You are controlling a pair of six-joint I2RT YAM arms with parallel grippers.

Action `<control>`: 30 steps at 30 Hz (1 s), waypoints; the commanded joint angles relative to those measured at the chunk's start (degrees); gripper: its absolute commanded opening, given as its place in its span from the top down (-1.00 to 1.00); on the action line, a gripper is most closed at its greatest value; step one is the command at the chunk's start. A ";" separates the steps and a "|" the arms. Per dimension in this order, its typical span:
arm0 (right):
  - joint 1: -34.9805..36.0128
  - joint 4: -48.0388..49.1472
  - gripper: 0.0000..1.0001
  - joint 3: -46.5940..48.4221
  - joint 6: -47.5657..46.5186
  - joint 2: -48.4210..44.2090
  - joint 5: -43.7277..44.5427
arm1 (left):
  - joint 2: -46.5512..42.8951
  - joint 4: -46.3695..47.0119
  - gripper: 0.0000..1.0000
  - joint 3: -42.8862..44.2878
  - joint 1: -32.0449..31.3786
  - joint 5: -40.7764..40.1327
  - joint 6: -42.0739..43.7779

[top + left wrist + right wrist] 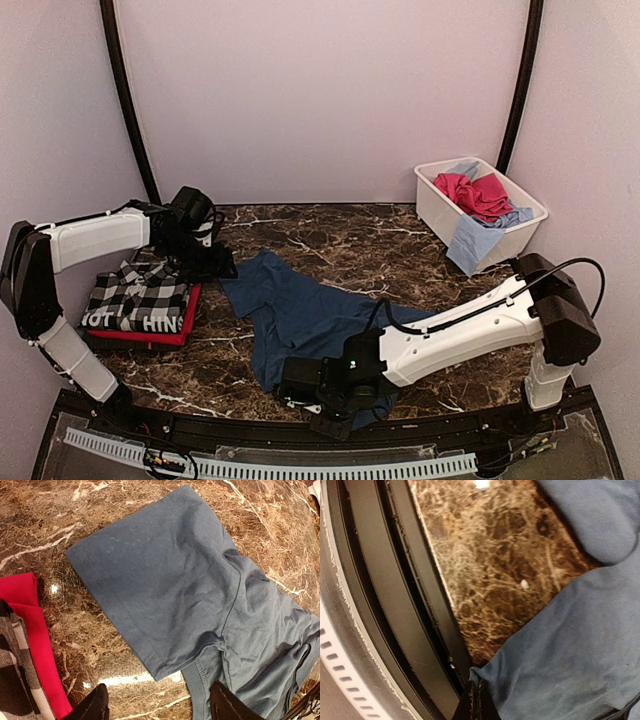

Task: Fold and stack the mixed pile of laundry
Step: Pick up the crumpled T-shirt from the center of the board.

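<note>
Brown marble with white veins makes up the surface [380,250], and a navy tee [300,320] lies spread and rumpled across its middle. From above, the left arm runs a white link in from the left, elbow bent, and the left claw [215,268] hangs over the tee's far left sleeve. The right arm stretches low from the right side, and the right claw [325,418] sits at the tee's near hem. Left of the tee, a black-and-white checked garment [140,295] with white lettering lies folded flat on a folded red tee [150,335]. Right of the tee and well apart stands a white plastic tub [432,212], holding a crumpled pink piece [475,195]. A light blue piece [470,240] drapes over its rim.

The left wrist view looks down on the tee's sleeve [165,580], a soft matte knit with a stitched hem. The left claw [157,707] is spread wide, its dark fingers [95,705] apart above the sleeve and gripping nothing. Left of the sleeve show the red tee [30,630] and the checked garment [15,680].

In the right wrist view the tee [570,655] fills the right side, beside a black rail [380,605] at the surface's edge. One dark finger [477,702] touches the hem, and the right claw is closed on it.
</note>
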 commanded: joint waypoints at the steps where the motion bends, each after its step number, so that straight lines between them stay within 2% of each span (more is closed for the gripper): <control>1: -1.50 -5.08 1.00 3.05 0.63 -6.09 6.44 | -1.83 0.28 -0.35 -1.82 -0.05 1.12 -0.78; 7: -5.20 -7.01 1.00 3.75 0.67 -13.86 11.11 | -2.35 2.45 -0.28 -4.61 -0.22 2.74 -0.88; 18: -23.90 -7.92 1.00 1.80 -2.35 -29.01 20.73 | -0.73 5.91 0.02 -9.42 -5.74 -0.20 -1.67; 24: -32.47 -8.15 1.00 2.62 -3.98 -34.59 23.92 | 0.90 6.79 0.05 -8.95 -6.85 -4.91 -4.73; 30: -39.02 -6.23 1.00 2.89 -7.08 -36.74 24.16 | 5.33 4.96 0.08 -5.05 -6.88 -6.15 -5.36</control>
